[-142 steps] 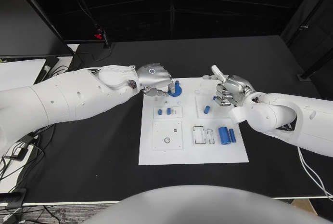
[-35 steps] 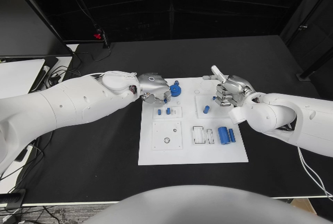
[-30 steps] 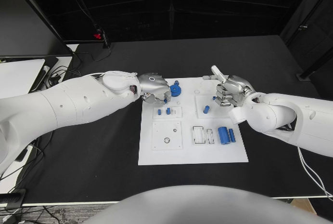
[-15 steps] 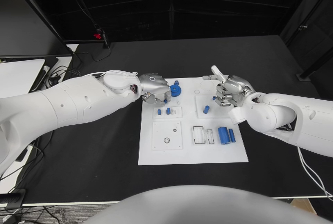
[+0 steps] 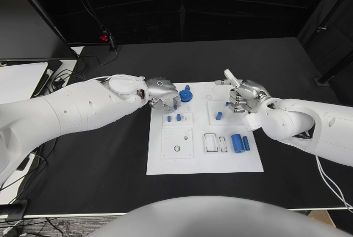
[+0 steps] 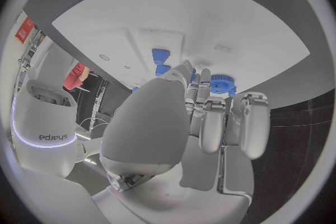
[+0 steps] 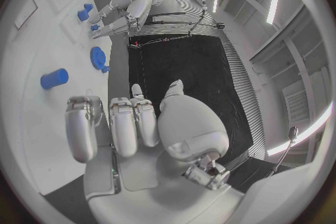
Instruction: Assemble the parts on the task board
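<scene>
The white task board lies mid-frame on the black counter. At its upper left corner the left hand has its fingers curled around a small blue part, beside a round blue gear part. At the board's upper right, the right hand is clenched too, holding nothing. Blue cylinders lie lower right.

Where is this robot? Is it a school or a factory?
Probably a robot test lab, not a school. A white task board with small blue parts lies on a black table, with cables behind it.
</scene>
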Controlling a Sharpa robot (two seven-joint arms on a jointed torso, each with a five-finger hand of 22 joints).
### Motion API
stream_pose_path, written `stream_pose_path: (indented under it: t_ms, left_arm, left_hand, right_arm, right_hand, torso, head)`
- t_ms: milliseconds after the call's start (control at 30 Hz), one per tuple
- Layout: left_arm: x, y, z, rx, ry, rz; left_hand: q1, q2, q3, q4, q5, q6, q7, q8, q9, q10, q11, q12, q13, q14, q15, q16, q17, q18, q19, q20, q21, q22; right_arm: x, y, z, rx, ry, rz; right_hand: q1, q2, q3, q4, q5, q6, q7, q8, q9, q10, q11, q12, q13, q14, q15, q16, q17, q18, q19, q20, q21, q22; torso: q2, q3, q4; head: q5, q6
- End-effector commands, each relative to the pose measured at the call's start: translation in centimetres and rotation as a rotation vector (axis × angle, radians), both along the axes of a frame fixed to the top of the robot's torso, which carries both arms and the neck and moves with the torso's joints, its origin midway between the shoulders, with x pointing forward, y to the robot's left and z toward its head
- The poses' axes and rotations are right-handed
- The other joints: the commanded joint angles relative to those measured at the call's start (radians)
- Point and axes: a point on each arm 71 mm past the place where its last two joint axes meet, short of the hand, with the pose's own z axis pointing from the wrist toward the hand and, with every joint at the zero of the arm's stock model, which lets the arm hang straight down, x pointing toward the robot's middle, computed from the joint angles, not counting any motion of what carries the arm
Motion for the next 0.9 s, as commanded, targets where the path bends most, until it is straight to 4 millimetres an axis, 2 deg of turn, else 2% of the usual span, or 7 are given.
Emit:
stream_pose_path:
  t_ms: [33,367,567,633,767,833,900]
  left_arm:
    - [0.2,0.1,0.3,-0.024,-0.036,0.012]
    - [0.2,0.9,1.1,-0.102,-0.121,0.016]
    - [0.1,2.3,1.8,-0.135,-0.130,0.029]
    - [0.0,3.2,2.1,-0.133,-0.124,0.042]
    - [-0.2,4.7,2.7,-0.160,-0.090,0.080]
    - [-0.4,5.6,3.1,-0.198,-0.066,0.107]
    - [-0.6,6.5,3.6,-0.260,-0.037,0.138]
  left_hand:
    - [-0.013,0.000,-0.007,-0.001,0.007,-0.044,-0.019,-0.013,-0.007,-0.008,0.003,-0.004,0.001,0.105,0.009,0.001,0.263,0.008,0.041,0.006,-0.006,0.233]
    - [-0.032,-0.015,-0.042,0.001,0.013,-0.229,-0.052,-0.014,-0.010,-0.043,0.005,-0.002,0.003,0.105,0.008,0.001,0.263,0.008,0.041,0.006,-0.009,0.233]
    - [-0.055,-0.045,-0.112,0.006,0.021,-0.298,0.009,0.037,0.003,-0.067,0.006,0.008,0.004,0.105,0.007,0.001,0.263,0.014,0.023,0.007,-0.032,0.225]
    - [-0.079,-0.061,-0.151,0.007,0.027,-0.317,0.018,0.068,0.008,-0.089,0.002,0.012,0.005,0.070,-0.007,-0.031,0.177,0.029,-0.022,0.000,-0.089,0.203]
    - [-0.199,-0.105,-0.269,0.010,0.057,-0.343,0.021,0.091,0.011,-0.102,0.000,0.021,0.007,0.062,-0.015,-0.040,0.158,0.030,-0.024,-0.007,-0.095,0.202]
    - [-0.261,-0.111,-0.327,0.012,0.080,-0.350,0.025,0.108,0.015,-0.104,0.001,0.028,0.008,0.008,-0.014,-0.096,0.038,0.049,-0.086,-0.007,-0.172,0.173]
    - [-0.308,-0.114,-0.362,0.014,0.094,-0.364,0.022,0.135,0.020,-0.108,0.001,0.041,0.009,-0.132,-0.012,-0.254,-0.220,0.076,-0.182,-0.006,-0.297,0.126]
  right_arm:
    - [0.0,0.2,0.1,0.006,-0.004,0.016]
    - [0.0,0.1,0.1,0.004,-0.001,0.017]
    - [0.0,-0.2,0.1,0.001,-0.002,0.010]
    - [0.0,-0.3,0.1,0.000,-0.005,0.007]
    - [-0.1,-0.5,0.2,-0.002,-0.015,-0.001]
    - [-0.1,-0.7,0.2,-0.007,-0.022,-0.008]
    - [-0.2,-1.0,0.3,-0.016,-0.031,-0.014]
  right_hand:
    - [0.003,0.007,0.004,0.000,0.006,0.010,0.005,0.010,0.002,0.103,0.009,0.002,0.262,0.106,0.008,0.002,0.263,0.009,0.052,0.007,-0.005,0.242]
    - [0.003,0.007,0.003,0.000,0.006,0.018,0.008,0.014,0.002,0.103,0.012,0.002,0.262,0.106,0.010,0.002,0.263,0.009,0.050,0.009,-0.006,0.242]
    - [0.003,0.007,0.003,0.000,0.006,0.018,0.008,0.015,0.002,0.103,0.012,0.002,0.262,0.106,0.011,0.002,0.263,0.009,0.050,0.009,-0.006,0.242]
    - [0.003,0.007,0.004,0.000,0.006,0.018,0.009,0.015,0.002,0.103,0.013,0.002,0.262,0.106,0.011,0.002,0.263,0.009,0.049,0.009,-0.007,0.241]
    - [0.005,0.006,0.004,-0.001,0.007,0.018,0.010,0.015,0.002,0.103,0.014,0.002,0.262,0.106,0.012,0.002,0.263,0.011,0.043,0.010,-0.011,0.239]
    - [0.009,0.004,0.005,-0.002,0.009,0.020,0.014,0.016,0.001,0.103,0.017,0.002,0.262,0.106,0.014,0.002,0.263,0.013,0.035,0.012,-0.016,0.236]
    - [0.020,0.000,0.008,-0.004,0.011,0.024,0.021,0.018,-0.002,0.103,0.024,0.002,0.262,0.106,0.021,0.002,0.263,0.015,0.029,0.018,-0.021,0.233]
  torso:
    - [0.000,-0.0003,0.0001]
    - [0.000,-0.0003,0.0005]
    - [0.000,0.0002,0.0006]
    - [-0.001,0.0010,0.0001]
    - [-0.001,0.0009,-0.0003]
    - [-0.001,0.0019,0.0015]
    - [-0.002,0.0023,0.0026]
  head:
    - [0.000,0.000]
    - [-0.004,0.000]
    - [-0.006,0.000]
    - [-0.006,0.000]
    - [-0.004,0.000]
    - [-0.004,0.000]
    - [-0.005,0.000]
